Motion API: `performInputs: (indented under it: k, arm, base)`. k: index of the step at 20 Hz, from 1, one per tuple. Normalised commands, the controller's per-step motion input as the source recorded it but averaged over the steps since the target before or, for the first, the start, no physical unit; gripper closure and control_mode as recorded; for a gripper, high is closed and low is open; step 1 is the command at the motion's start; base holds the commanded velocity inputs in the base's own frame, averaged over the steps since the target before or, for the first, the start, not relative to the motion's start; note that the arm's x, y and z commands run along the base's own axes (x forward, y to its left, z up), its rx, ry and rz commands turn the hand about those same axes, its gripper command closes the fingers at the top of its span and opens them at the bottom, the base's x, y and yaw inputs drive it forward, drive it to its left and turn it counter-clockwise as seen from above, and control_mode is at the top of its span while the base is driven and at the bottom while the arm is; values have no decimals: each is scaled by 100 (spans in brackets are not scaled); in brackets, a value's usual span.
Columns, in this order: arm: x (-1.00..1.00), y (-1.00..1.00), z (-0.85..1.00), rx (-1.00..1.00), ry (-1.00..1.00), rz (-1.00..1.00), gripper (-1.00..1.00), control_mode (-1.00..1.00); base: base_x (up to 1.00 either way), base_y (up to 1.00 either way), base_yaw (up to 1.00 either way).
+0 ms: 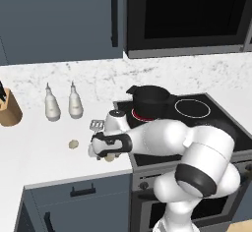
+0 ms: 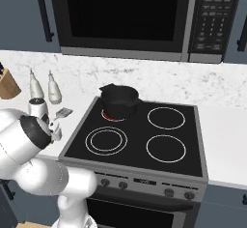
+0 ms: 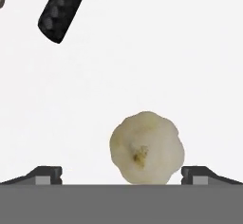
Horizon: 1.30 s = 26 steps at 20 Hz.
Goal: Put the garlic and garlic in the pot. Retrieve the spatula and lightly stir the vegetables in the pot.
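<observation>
Currently your tool (image 3: 121, 174) hangs low over the white worktop (image 1: 44, 142), jaws spread fully wide and gripping nothing, with one garlic (image 3: 146, 147) lying on the surface between the two fingertips. You can see the second garlic (image 1: 73, 144) well apart to the left, the spatula (image 1: 96, 125) beside the stove, and the pot (image 1: 149, 100) on the rear-left burner
</observation>
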Motion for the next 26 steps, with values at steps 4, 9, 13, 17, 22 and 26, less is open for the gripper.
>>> performInputs:
  k: [4,9,13,17,22,26]
  arm:
    - [4,3,-27,0,0,0,-100,-100]
    - [7,0,-21,0,0,0,-100,-100]
    - [0,0,-6,0,0,0,100,-100]
    - [-12,-34,19,2,-2,0,100,-100]
    - [-27,-71,62,-1,-22,7,100,-100]
    - [-35,-90,100,-13,-34,16,100,-100]
  base:
    - [0,0,0]
    - [0,0,0]
    - [0,0,0]
    - [0,0,0]
    - [0,0,0]
    - [0,0,0]
